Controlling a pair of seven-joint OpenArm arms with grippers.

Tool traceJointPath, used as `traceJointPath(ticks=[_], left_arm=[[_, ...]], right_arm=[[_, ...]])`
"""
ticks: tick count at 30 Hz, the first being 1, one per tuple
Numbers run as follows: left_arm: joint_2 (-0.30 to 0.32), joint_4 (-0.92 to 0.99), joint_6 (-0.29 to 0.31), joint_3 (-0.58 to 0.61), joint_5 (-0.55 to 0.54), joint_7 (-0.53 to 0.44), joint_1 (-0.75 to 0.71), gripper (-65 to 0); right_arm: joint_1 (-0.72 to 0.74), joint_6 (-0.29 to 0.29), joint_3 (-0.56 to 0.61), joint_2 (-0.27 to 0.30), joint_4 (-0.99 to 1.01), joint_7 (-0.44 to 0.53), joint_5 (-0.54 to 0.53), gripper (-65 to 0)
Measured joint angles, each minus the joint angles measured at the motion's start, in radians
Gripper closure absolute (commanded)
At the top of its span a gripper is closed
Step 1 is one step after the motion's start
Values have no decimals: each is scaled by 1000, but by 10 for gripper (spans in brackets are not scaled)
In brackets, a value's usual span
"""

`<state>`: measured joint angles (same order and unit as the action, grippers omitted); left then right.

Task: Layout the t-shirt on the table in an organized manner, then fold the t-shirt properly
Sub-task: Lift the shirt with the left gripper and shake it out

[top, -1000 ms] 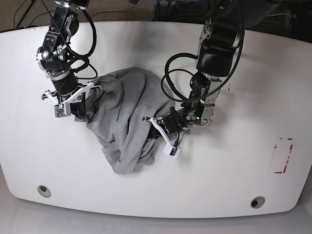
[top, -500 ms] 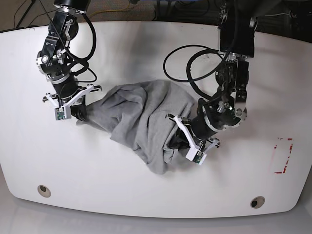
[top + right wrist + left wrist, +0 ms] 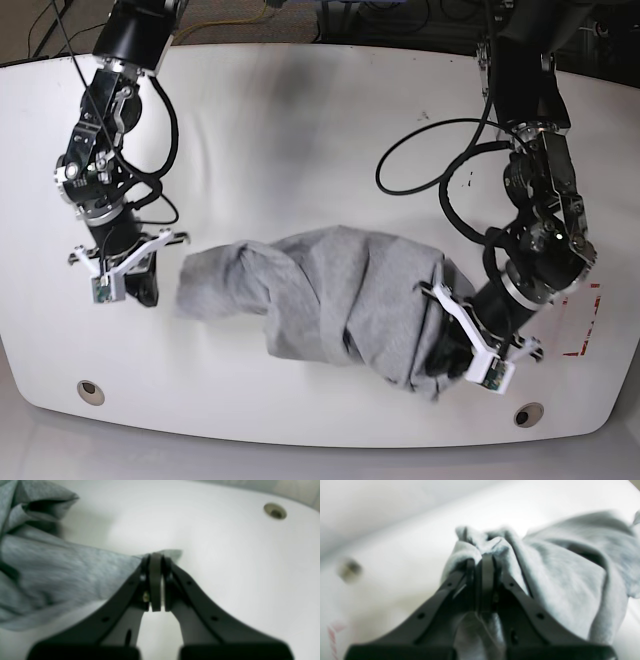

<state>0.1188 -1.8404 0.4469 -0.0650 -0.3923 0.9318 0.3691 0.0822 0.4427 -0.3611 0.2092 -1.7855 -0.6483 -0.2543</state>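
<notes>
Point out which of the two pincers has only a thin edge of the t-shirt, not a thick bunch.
The right pincer: it pinches just a flat corner of the t-shirt, while the left pincer is clamped on a thick, bunched wad.

The base view looked steeply down on the whole table [image 3: 300,110] from above. Each wrist view sat close behind its own arm's jaws, looking along them at the t-shirt [image 3: 330,295], which all three views shared.

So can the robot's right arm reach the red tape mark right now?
Probably not: the right tool is shut on the t-shirt at the far side from the red tape mark.
</notes>
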Motion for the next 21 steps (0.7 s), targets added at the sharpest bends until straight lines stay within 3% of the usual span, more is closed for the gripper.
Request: traceJointPath(ticks=[7,11,18,21], left_arm=[[38,32,-12,-90,27,2,117,-1],[71,34,-2,-87,27,14,161,-1],[71,38,5,-53,22,30,241,-1],[71,37,48,-34,21,71,279,-1]], right_arm=[[165,-12,-8,68,121,-37,12,-2],[262,-8,-1,87,137,-59,8,-2],[367,-2,103,135,138,-62,5,-2],[369,0,120,137,137,-61,-4,-2]])
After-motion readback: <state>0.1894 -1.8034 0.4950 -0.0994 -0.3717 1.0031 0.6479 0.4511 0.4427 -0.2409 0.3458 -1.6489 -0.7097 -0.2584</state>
